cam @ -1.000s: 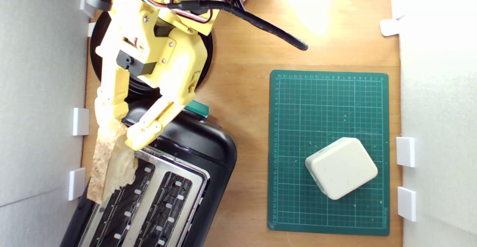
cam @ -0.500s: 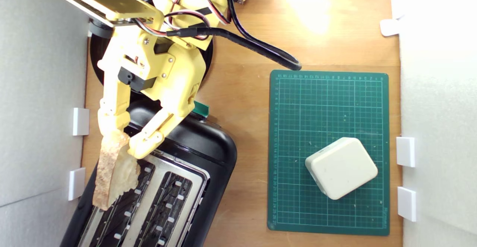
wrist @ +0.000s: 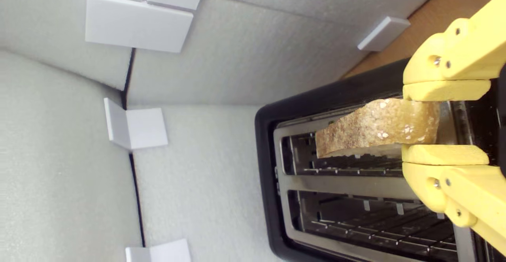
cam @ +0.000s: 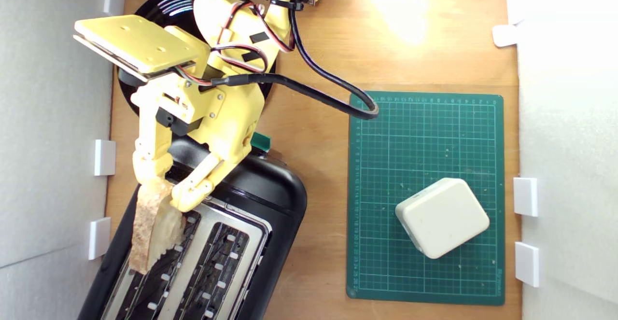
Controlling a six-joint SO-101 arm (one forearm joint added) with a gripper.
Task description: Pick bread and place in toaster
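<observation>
A: Starting at the exterior view's left, what sits past the white foam wall [cam: 48, 117]?

B: Half slice of rustic bread [cam: 154, 223], pale holey crumb and tan-brown crust, pinched at one end by the yellow plastic hand [cam: 166, 192]. Hangs edge-on over the slot nearest that wall in the large black two-slot toaster [cam: 270, 199] with the silver top plate. Not in the slot yet.

A: Touching the plate?

B: Cannot tell. In the wrist view, crust side of the bread [wrist: 379, 129] showing, free end reaching out over the slot, hand [wrist: 411, 121] narrowed onto the other end, toaster [wrist: 269, 175] open below.

A: Handling?

B: Probably light and fairly stiff along the crust, soft and crumbly through the holey crumb. Likely to tear or shed if squeezed hard. Best taken across the flat faces near the crusted end, as here, leaving the long part free to enter. Rough surface, so little risk of slipping; more risk of swinging or catching the slot's wire guides.

A: Further right?

B: Green lever knob [cam: 260, 141], round glossy black plate [cam: 164, 1] partly under the arm, bare wooden bench [cam: 314, 45], then a green gridded cutting mat [cam: 425, 141] carrying a rounded white square block [cam: 442, 216], well apart from the toaster.
</observation>
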